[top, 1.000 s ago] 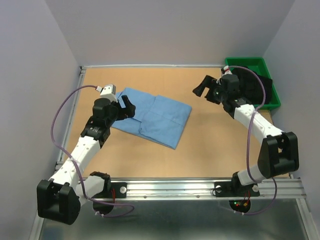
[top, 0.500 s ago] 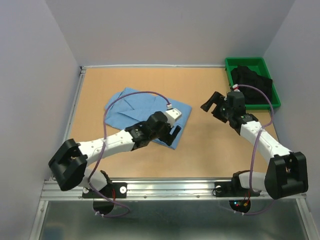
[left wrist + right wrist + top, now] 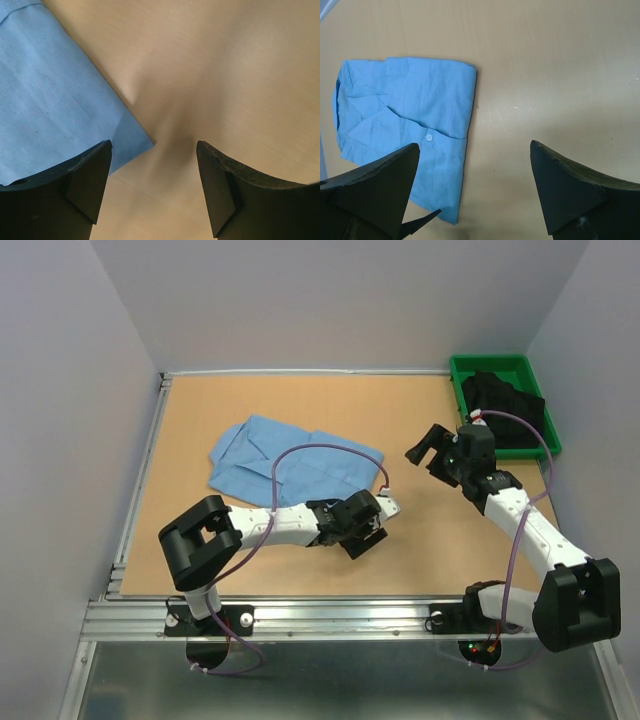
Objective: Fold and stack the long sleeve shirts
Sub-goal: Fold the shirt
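**While the shirt lies folded, both pincers hang spread**

Seen from above, the light blue shirt (image 3: 300, 465) lies as a rumpled rectangle left of centre on the surface (image 3: 450, 540). The left pincer (image 3: 365, 535) sits low at its near right corner. The right pincer (image 3: 427, 452) is well apart, between the shirt and the green bin (image 3: 505, 365).

Left wrist: jaws spread and empty, straddling that corner of the shirt (image 3: 50, 90).

Right wrist: jaws spread and empty above bare surface, the shirt (image 3: 405, 110) off to one side.

Folding looks almost done. Next, probably, the left pincer must drop and pinch the thin corner cleanly, without dragging the layers.
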You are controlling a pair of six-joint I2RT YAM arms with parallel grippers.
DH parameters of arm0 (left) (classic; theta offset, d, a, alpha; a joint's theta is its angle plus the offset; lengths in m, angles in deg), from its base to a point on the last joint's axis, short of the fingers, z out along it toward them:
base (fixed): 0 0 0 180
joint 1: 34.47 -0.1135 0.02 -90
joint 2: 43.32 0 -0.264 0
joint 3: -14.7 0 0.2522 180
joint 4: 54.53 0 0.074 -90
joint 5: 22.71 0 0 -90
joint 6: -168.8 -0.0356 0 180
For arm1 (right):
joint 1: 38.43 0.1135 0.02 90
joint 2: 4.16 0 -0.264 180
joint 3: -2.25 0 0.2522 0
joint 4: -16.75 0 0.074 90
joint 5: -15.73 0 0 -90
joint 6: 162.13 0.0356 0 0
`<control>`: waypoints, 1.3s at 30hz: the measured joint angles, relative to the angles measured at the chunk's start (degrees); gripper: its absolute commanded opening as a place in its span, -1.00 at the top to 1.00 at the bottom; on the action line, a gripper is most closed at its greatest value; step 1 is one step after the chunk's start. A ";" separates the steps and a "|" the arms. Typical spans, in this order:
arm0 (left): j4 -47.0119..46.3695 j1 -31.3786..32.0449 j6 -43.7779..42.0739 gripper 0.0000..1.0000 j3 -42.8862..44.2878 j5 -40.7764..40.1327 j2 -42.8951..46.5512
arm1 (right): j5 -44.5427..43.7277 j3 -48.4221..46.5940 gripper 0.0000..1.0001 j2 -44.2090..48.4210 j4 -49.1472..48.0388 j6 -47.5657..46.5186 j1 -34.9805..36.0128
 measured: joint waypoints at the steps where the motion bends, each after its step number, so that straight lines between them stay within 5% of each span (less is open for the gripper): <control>1: 0.33 0.00 -0.07 -0.57 0.42 -0.44 -0.44 | 0.00 0.02 -0.92 0.07 0.00 -0.07 0.00; 13: 4.13 -0.11 -0.83 -0.26 2.14 -6.43 -3.23 | 0.07 0.04 -0.92 0.00 0.37 -0.26 0.00; 21: 3.91 0.09 -0.59 0.26 2.16 -8.24 -4.09 | 0.94 0.04 -0.92 -1.27 0.37 -0.22 0.00; 27: 2.21 0.07 -0.55 0.93 2.19 -9.01 -4.87 | 2.73 0.79 -0.92 -2.89 -0.50 0.46 0.00; 35: 0.94 -2.29 0.13 1.00 2.10 -7.04 -3.56 | 9.88 6.71 -1.00 -7.52 -7.23 6.43 0.00; 39: 0.31 -3.78 0.72 1.00 2.10 -4.66 -0.31 | 15.89 11.98 -1.00 -11.02 -18.58 13.20 0.02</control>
